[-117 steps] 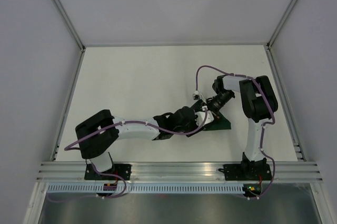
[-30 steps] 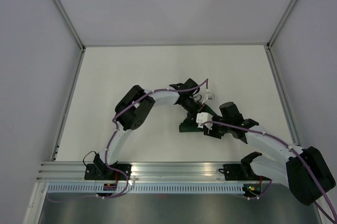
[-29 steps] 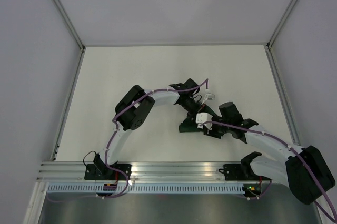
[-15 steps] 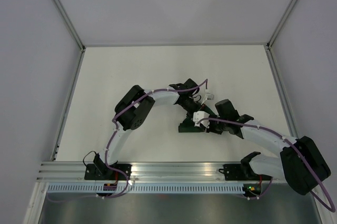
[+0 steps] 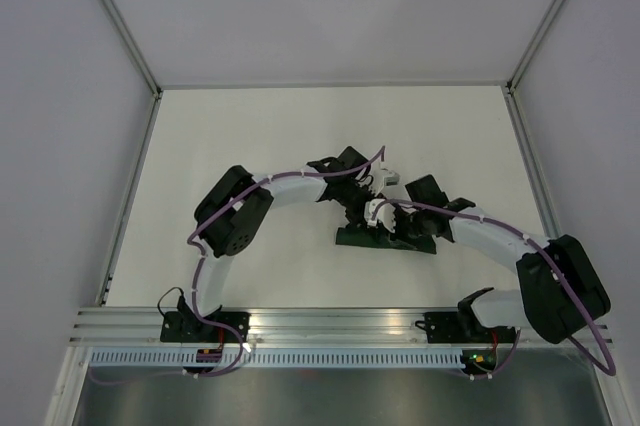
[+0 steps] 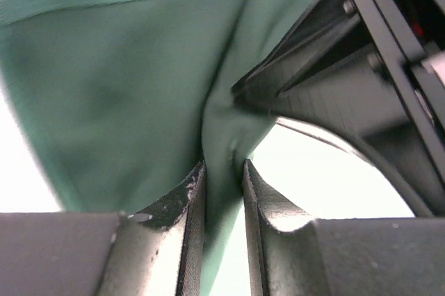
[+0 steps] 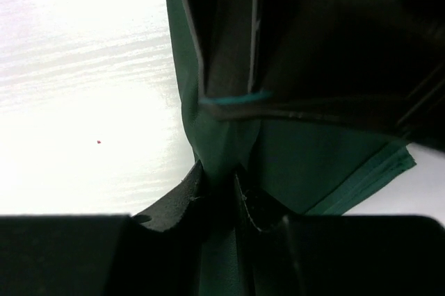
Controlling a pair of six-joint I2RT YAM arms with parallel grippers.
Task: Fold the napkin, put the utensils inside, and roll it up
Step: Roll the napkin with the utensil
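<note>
The napkin [image 5: 385, 238] lies bunched in a narrow strip on the middle of the table [image 5: 250, 136]. Both pincers are at it: the left gripper [image 6: 222, 171] is opening around one raised fold and the right gripper [image 7: 217, 174] nips another just beside, probably to pass the cloth between them.

White table [image 5: 250, 136] w/ alu rail [image 5: 340, 323] at near edge.

The white counter [image 5: 230, 136] carries one dark green napkin [image 5: 355, 237], bunched into a low strip just off its middle, toward 4 o'clock.
</note>
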